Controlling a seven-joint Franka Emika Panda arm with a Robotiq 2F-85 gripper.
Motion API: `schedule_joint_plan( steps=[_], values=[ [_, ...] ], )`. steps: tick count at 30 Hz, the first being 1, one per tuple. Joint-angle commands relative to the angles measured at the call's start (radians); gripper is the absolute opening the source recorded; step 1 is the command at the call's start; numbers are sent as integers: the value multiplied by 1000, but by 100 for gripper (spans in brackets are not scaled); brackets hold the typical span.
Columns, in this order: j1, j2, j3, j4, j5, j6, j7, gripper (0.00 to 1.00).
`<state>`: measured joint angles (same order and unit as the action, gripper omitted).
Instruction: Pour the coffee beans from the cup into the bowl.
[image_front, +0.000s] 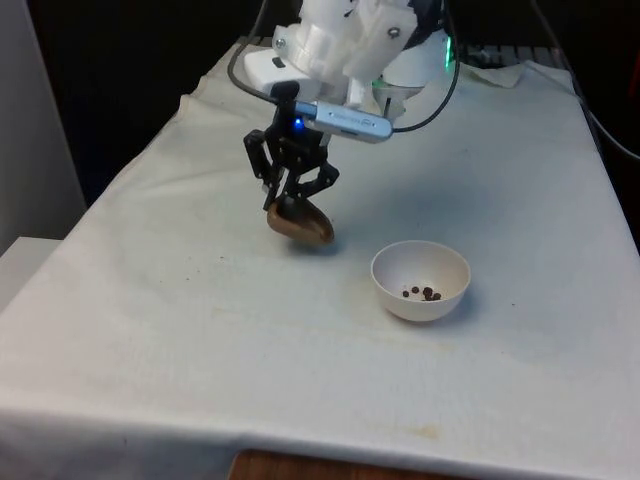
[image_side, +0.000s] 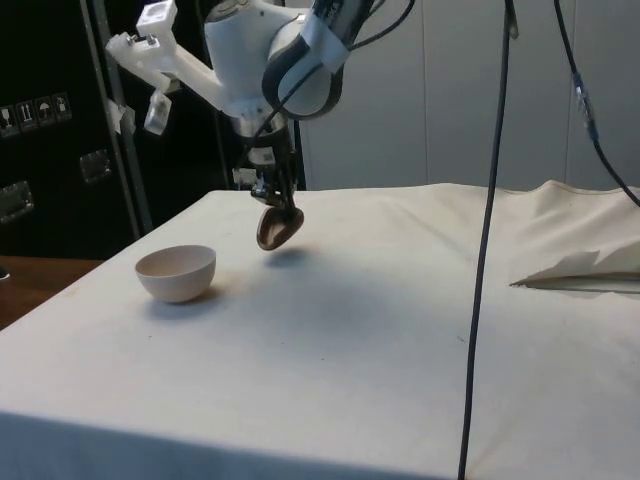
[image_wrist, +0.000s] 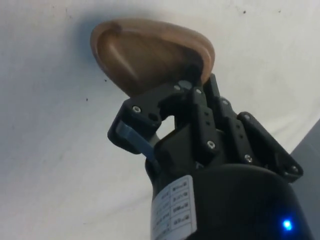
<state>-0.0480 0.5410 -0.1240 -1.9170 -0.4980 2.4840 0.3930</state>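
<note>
Wrist view: brown wooden cup (image_wrist: 150, 57), shallow and oval like a scoop, smooth inside, no beans visible in it. Clamped at its rim by the fingers (image_wrist: 137, 140), which stand narrow and closed on the wood. Front view: same cup (image_front: 300, 224) hanging tilted just above the counter (image_front: 150, 330), mouth turned partly sideways, a dark shadow directly under it. One cup, counted in all three views. One white round bowl (image_front: 421, 280) standing on the white cloth toward the front view's right of the cup, near it but apart, not under it. Inside the bowl, a few dark beans (image_front: 427, 293), about five, lying together on the bottom; exact number hard to tell. Gripper (image_front: 293, 196) pointing downward with the cup below it, wrist bent, white arm (image_front: 345, 45) reaching forward and down from the far end of the counter. Side view: cup (image_side: 275, 228) held off the cloth, tilted, with the gripper (image_side: 275, 195) straight above it; bowl (image_side: 177, 272) resting apart from the cup, nearer to the counter's edge; arm (image_side: 270, 60) folded high above both, forearm going steeply down to the wrist.
</note>
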Motion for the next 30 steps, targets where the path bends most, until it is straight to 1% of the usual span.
schedule_joint_plan(
  steps=[1, 2, 5, 7, 8, 9, 10, 12, 13, 14, 15, 16, 21, 22, 23, 24, 27, 28, 30],
  values=[
    [-14, 0, 11, -9, 18, 18, -22, 12],
    [-15, 2, 7, -13, 37, 29, -44, 12],
    [-17, 7, 2, -19, 68, 44, -78, 12],
    [-16, 10, -2, -21, 90, 53, -101, 12],
    [-1, 12, -18, -15, 85, 39, -93, 12],
    [-16, 14, -7, -23, 113, 61, -125, 12],
    [-15, 15, -9, -25, 124, 65, -137, 12],
    [-17, 18, -11, -27, 146, 74, -161, 12],
    [-16, 22, -15, -28, 168, 81, -185, 12],
    [-17, 23, -16, -28, 181, 85, -198, 12],
    [-1, 23, -31, -24, 165, 70, -179, 12],
    [-18, 25, -16, -28, 193, 87, -210, 12],
    [-17, 32, -22, -27, 256, 102, -275, 12],
    [-18, 34, -23, -27, 282, 108, -302, 12],
    [-2, 34, -41, -24, 269, 95, -286, 12],
    [-18, 35, -24, -27, 295, 110, -315, 12],
    [-19, 39, -27, -26, 334, 117, -355, 12],
    [-18, 41, -29, -26, 360, 120, -382, 12],
    [-20, 43, -30, -25, 386, 121, -409, 12]
  ],
)
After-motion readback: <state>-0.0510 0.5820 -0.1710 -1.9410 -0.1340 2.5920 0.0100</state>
